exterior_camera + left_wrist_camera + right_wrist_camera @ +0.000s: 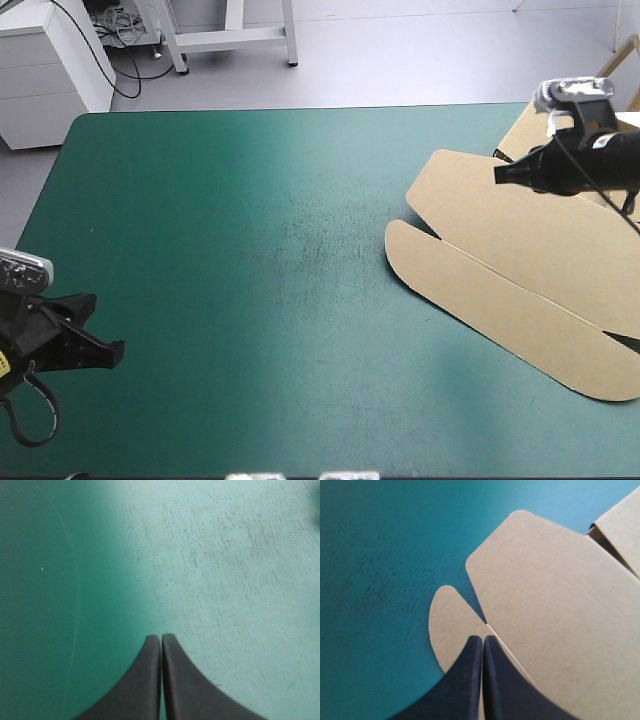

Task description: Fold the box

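Observation:
The brown box [520, 260] lies as a flat cut sheet on the right part of the teal-green table, one flap raised at its far right. Over its far part hovers my right gripper [500, 173], shut and holding nothing. In the right wrist view that right gripper [482, 639] points at the seam between a rounded flap and the broad panel of the box [550, 595]. My left gripper [118, 349] is near the table's front left, shut, far from the box. In the left wrist view, only bare teal-green cover lies ahead of the left gripper [160, 638].
The table [220, 250] shows bare teal-green cover across its middle and left. The box sheet runs past the table's right edge. A white cabinet [45, 65] stands beyond the far left corner.

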`<state>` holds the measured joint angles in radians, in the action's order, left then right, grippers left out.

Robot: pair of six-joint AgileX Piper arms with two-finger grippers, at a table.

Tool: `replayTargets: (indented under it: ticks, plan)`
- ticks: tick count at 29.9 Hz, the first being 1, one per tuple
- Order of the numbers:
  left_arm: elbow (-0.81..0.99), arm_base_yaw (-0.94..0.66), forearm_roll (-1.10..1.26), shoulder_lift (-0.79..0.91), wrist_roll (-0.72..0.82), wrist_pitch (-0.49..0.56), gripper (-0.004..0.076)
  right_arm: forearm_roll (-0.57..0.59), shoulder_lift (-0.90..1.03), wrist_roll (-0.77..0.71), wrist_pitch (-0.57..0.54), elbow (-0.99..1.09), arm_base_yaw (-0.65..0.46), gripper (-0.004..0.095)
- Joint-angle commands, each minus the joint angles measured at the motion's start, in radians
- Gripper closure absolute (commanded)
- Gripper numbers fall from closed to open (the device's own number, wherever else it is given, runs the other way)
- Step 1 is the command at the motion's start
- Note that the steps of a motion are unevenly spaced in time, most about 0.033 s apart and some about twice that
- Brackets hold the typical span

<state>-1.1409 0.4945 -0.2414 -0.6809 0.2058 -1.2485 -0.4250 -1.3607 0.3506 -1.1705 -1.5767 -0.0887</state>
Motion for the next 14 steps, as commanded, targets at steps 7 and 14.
replayTargets:
  ticks: [7,14]
  plan:
    - [0.189,0.002,-0.004,0.132,0.007,0.173,0.0734,-0.031,0.342,0.103,0.294,0.389,0.073,0.0927]
    - [0.438,0.002,-0.004,0.274,0.007,0.35,0.0734,-0.029,0.573,0.138,0.451,0.683,0.073,0.0927]
